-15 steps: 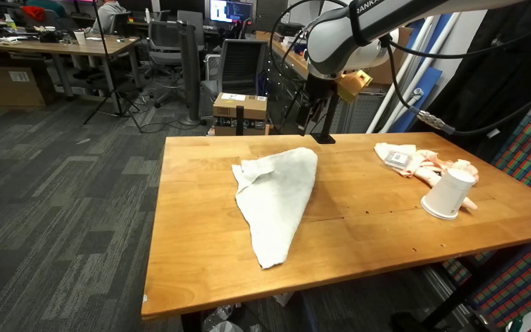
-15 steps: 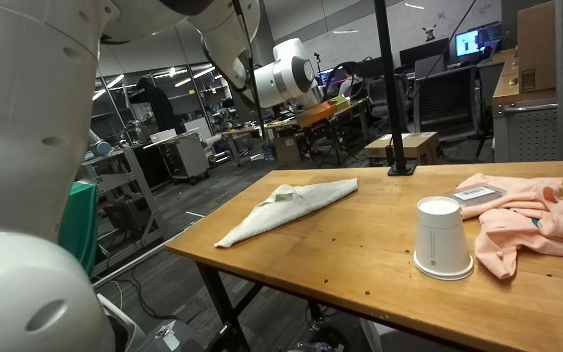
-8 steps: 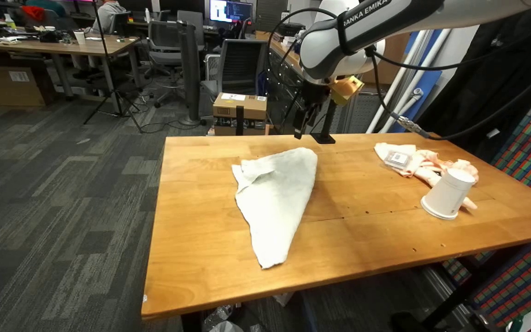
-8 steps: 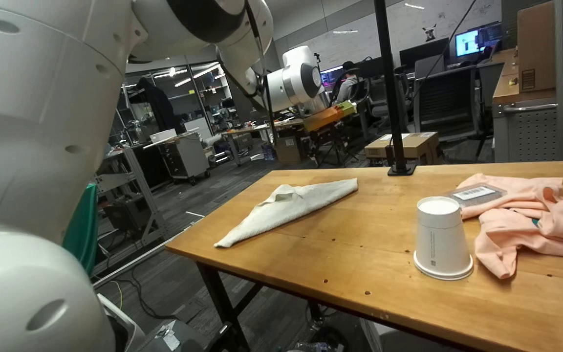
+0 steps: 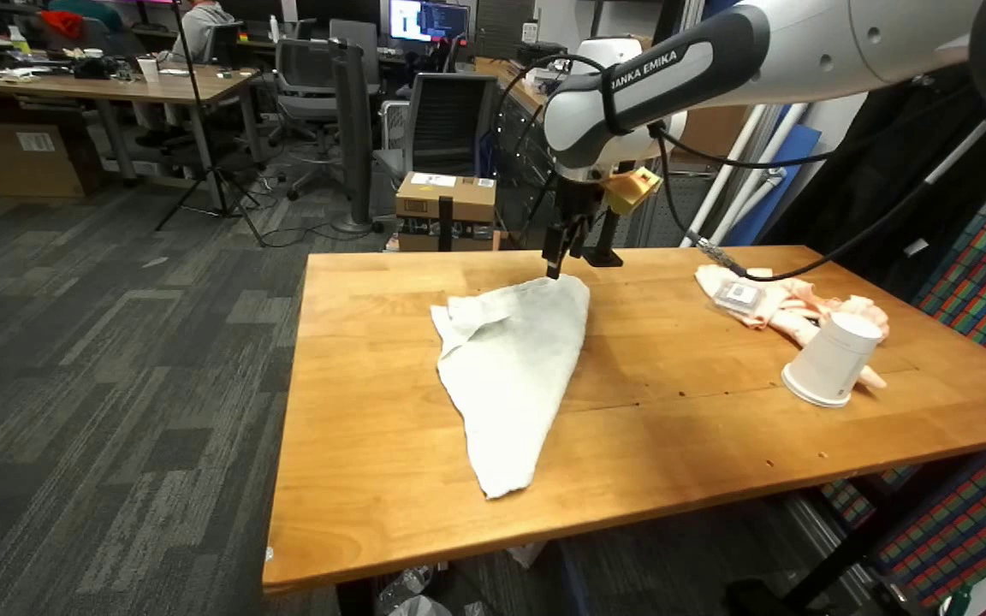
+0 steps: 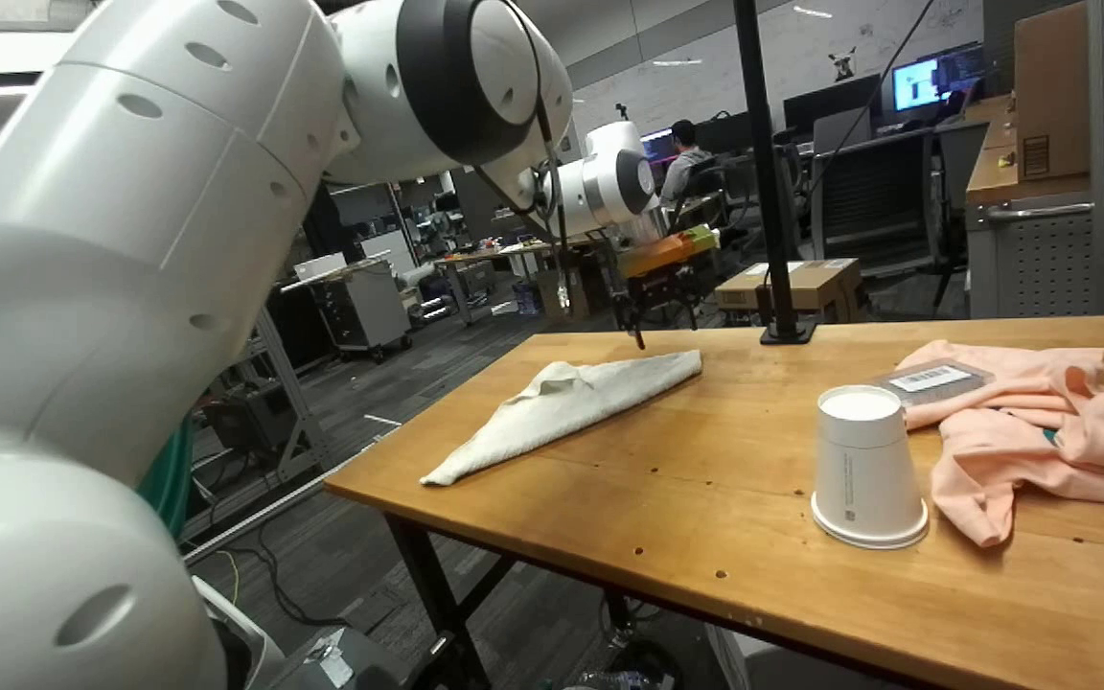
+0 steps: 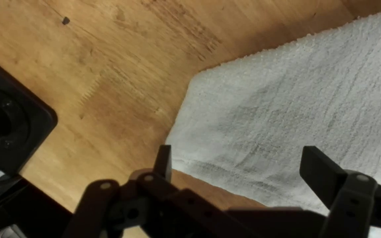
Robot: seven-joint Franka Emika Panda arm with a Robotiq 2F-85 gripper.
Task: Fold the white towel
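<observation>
1. Gripper (image 7: pixel 236 155) stands wide, holding nothing, above one end of the white towel (image 5: pixel 510 376); contact unclear from here. I judge: lining up a fold; next, lower, pinch edge, carry across.
2. Towel lies on the table (image 5: pixel 673 453), roughly triangular.
3. Well apart: upturned white cup (image 6: pixel 866 470).

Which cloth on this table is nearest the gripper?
The white towel: it lies partly below the open gripper, while the pink cloth is farther off, near the white cup.
</observation>
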